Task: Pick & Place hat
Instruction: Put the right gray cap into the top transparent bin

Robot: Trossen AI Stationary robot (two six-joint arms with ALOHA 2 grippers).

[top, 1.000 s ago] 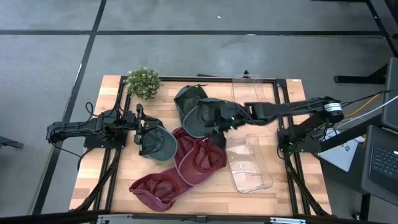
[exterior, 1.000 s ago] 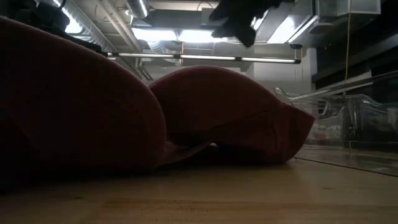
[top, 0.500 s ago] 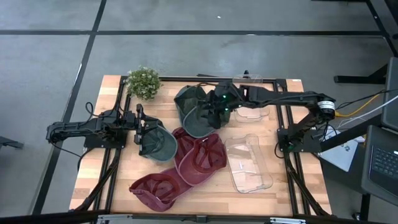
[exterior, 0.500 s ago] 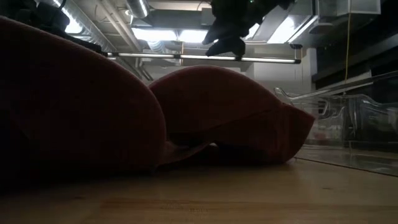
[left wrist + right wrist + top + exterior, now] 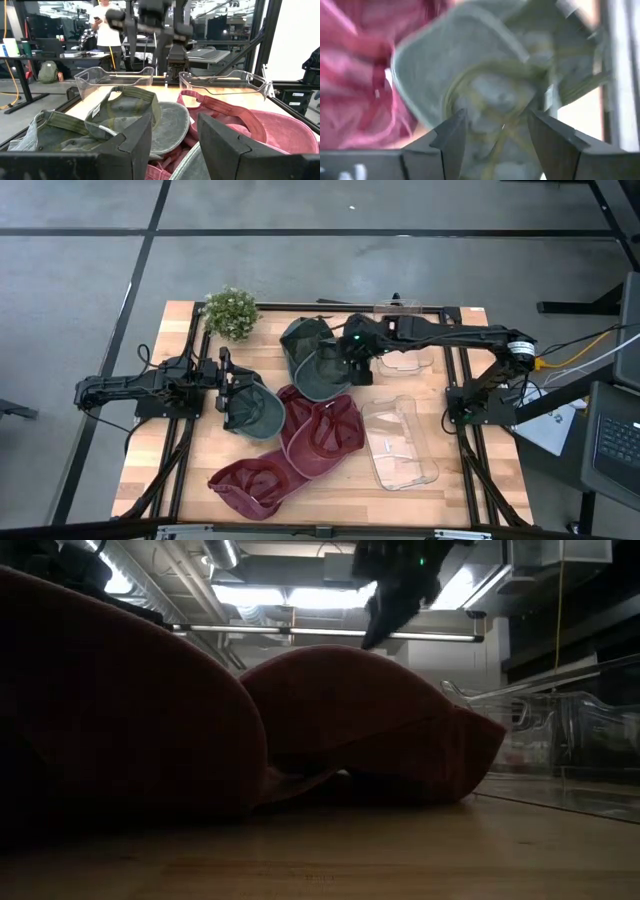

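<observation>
Several caps lie on the wooden table. Two dark green caps [image 5: 312, 360] lie overlapping near the far middle, a third green cap [image 5: 256, 410] rests open side up at the left, and two red caps [image 5: 322, 435] [image 5: 250, 483] lie toward the near edge. My right gripper [image 5: 358, 368] hangs open above the right side of the green pair and looks down on one of them [image 5: 490, 95]. My left gripper [image 5: 232, 395] is open, raised at the left rim of the third green cap; I cannot tell whether it touches.
Two clear plastic trays stand on the right half, one at the far edge [image 5: 405, 335] and one nearer [image 5: 400, 442]. A small potted plant [image 5: 232, 312] stands at the far left corner. A person stands in the room beyond the table [image 5: 106, 25].
My right gripper has swung from over the right rim of the green pair toward the table's far edge and a little to the left, and has turned about its wrist. It has stayed above the caps. The caps and my left arm have kept still.
</observation>
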